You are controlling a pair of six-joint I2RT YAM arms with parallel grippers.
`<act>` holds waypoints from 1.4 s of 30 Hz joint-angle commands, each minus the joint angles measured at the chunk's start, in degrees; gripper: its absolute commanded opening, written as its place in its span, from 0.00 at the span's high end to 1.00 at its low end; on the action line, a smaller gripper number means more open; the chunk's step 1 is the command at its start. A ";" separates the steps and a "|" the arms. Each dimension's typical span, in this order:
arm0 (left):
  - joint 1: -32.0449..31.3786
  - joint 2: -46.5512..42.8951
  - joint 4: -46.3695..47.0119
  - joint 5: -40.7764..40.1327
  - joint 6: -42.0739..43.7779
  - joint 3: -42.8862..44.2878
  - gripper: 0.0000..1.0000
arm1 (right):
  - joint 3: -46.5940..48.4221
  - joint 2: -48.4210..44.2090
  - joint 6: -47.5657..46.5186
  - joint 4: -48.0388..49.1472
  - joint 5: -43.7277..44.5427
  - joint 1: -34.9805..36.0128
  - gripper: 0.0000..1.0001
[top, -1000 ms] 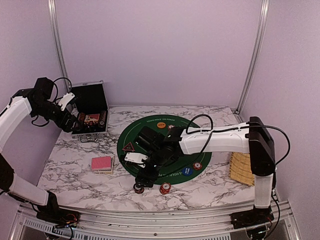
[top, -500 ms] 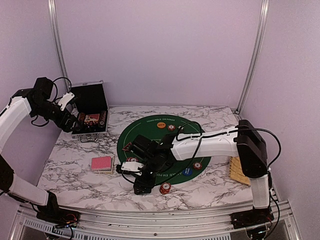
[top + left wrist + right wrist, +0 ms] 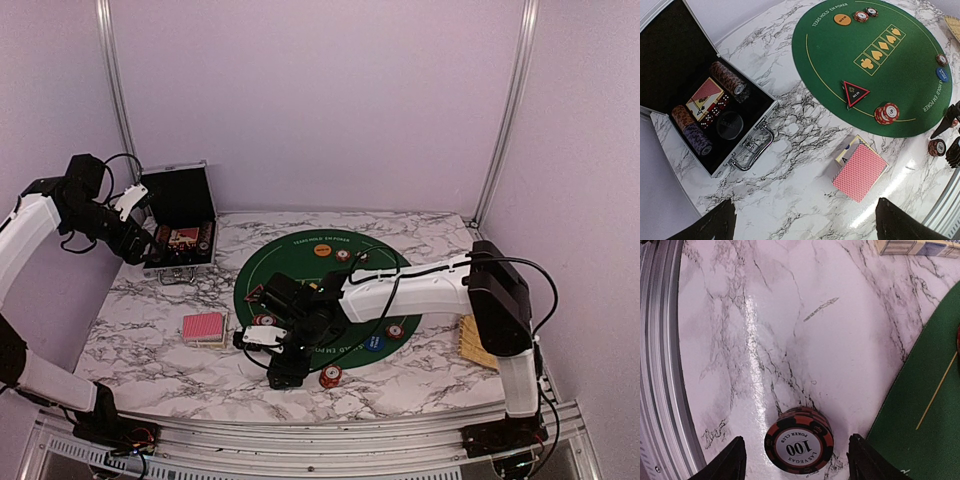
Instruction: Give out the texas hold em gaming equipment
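Note:
A stack of orange-and-black poker chips marked 100 stands on the marble just off the green mat. My right gripper straddles it, open, with a gap on each side. From above the right gripper hides this stack; a second chip stack stands just to its right. Red-backed cards lie on the marble left of the mat. A triangular marker and another chip stack sit on the mat's left edge. My left gripper hangs open and empty beside the case.
The open black case at back left holds chip rolls and cards. An orange button, a blue chip and a red chip lie on the mat. A wicker tray sits at the right. The table's metal front rail runs close by.
My right gripper has moved down over the front-left chip stack, and its jaws have narrowed around it. The left arm has not moved.

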 commanded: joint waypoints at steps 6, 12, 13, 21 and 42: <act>-0.23 -1.69 -1.94 0.33 0.55 -0.09 0.01 | 0.92 0.97 0.44 1.37 0.57 0.44 0.33; -0.23 -1.56 -1.89 0.31 0.64 -0.31 0.01 | 0.92 1.14 0.57 1.43 0.75 0.43 0.39; -0.23 -1.56 -1.89 0.29 0.64 -0.41 0.01 | 0.87 1.09 0.58 1.48 0.75 0.38 0.42; -0.23 -1.88 -1.94 -0.02 0.82 -0.31 0.01 | 0.49 1.45 0.66 1.53 0.53 0.42 0.41; -0.23 -2.05 -2.03 -0.09 0.73 0.30 0.01 | -0.22 1.26 1.23 1.83 0.21 0.25 0.65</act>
